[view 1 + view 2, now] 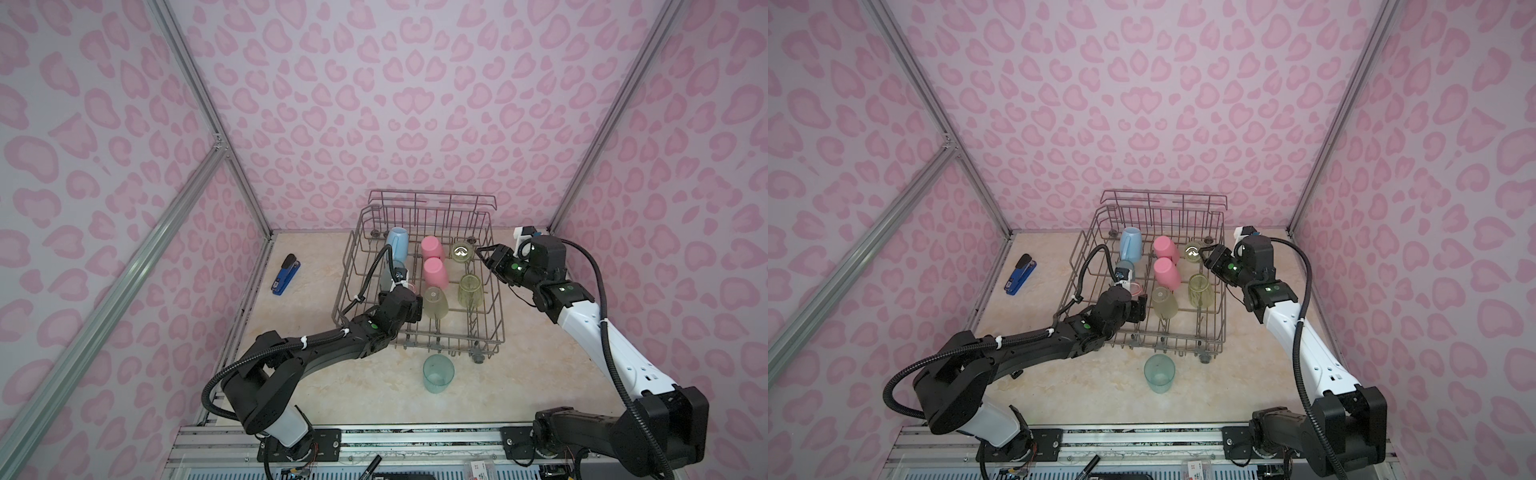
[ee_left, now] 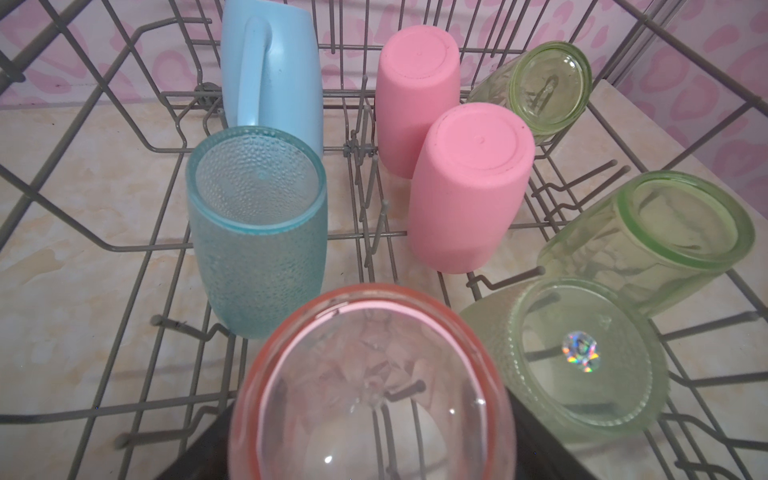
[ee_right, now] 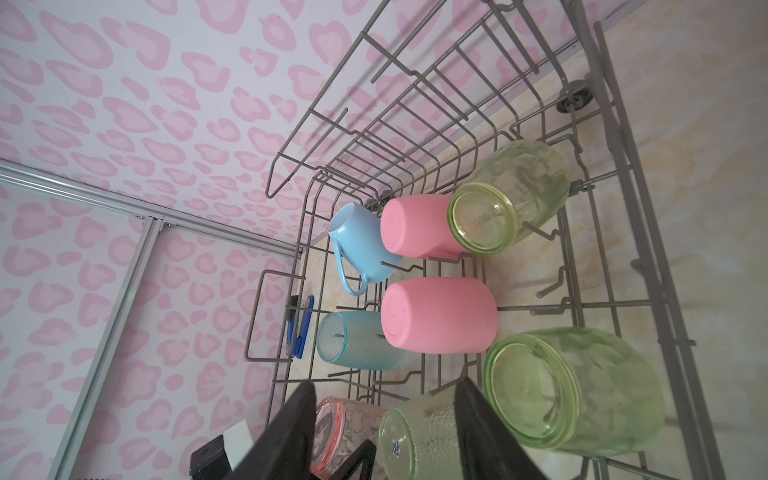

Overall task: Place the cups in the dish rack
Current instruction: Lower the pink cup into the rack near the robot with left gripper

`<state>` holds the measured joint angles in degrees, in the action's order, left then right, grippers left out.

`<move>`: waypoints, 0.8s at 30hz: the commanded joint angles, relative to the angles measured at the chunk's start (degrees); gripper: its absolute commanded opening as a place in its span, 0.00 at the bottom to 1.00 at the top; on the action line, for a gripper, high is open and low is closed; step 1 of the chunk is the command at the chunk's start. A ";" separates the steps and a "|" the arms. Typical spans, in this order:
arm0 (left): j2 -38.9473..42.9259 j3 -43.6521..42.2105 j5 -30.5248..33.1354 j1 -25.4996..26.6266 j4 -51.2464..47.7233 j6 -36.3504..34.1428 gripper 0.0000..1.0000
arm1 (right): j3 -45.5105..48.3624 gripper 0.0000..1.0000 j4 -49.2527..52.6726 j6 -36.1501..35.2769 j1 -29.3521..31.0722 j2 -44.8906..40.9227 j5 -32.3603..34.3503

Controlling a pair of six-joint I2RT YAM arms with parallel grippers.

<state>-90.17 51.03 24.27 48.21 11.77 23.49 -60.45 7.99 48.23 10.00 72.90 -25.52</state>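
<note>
Progress stands at eight of the nine visible cups inside the dish rack [image 1: 432,192], which sits toward the far edge of the worktop [image 1: 332,374].

1. Seated on the tines, bases up and leaning: the light-blue mug [image 1: 397,245] in the rack's far-left corner, one teal tumbler [image 2: 257,232] just beside it, two pink tumblers [image 1: 432,248] [image 1: 435,272] down the middle, and three yellow-green tumblers [image 1: 462,251] [image 1: 470,290] [image 1: 435,302] on the right side and toward the near middle.
2. In placement: the salmon tumbler [image 2: 370,382], base up, in the near-left part of the rack. A tine shows through its base, so it appears to be lowered onto its spot, but it is not yet let go.
3. Left to do: the second teal tumbler [image 1: 438,373] stands mouth up on the worktop, just outside the rack's near side. It needs picking up, turning over and seating.

Arm pose:

- Left arm: stretched low from the near-left corner of the worktop, forearm crossing the rack's near-left corner, wrist inside the rack. The left gripper [image 2: 374,453] has its jaws set wide and pressed against both sides of the salmon tumbler.
- Right arm: raised from the near-right corner, wrist bent toward the rack. The right gripper [image 1: 481,253] hangs at the rack's right rim near its far-right corner, close to the farthest yellow-green tumbler. Its jaws stand apart with nothing between them.
</note>
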 commanded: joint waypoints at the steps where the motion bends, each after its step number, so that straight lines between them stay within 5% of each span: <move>1: -0.09 -0.65 1.15 0.22 1.19 1.63 0.67 | 0.50 0.54 -0.87 -1.09 -0.07 -0.37 -0.46; 10: -1.80 -0.85 1.19 0.57 0.85 3.01 0.69 | 0.46 0.53 1.46 -2.48 -0.02 -0.42 -0.10; 24: -0.29 0.62 0.25 0.75 -0.52 1.68 0.87 | -2.18 0.54 11.03 -9.62 -0.13 -1.27 3.78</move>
<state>-91.31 50.76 24.77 48.82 12.08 25.61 -62.24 16.97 41.21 9.85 72.01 -23.27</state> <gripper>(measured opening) 0.864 0.536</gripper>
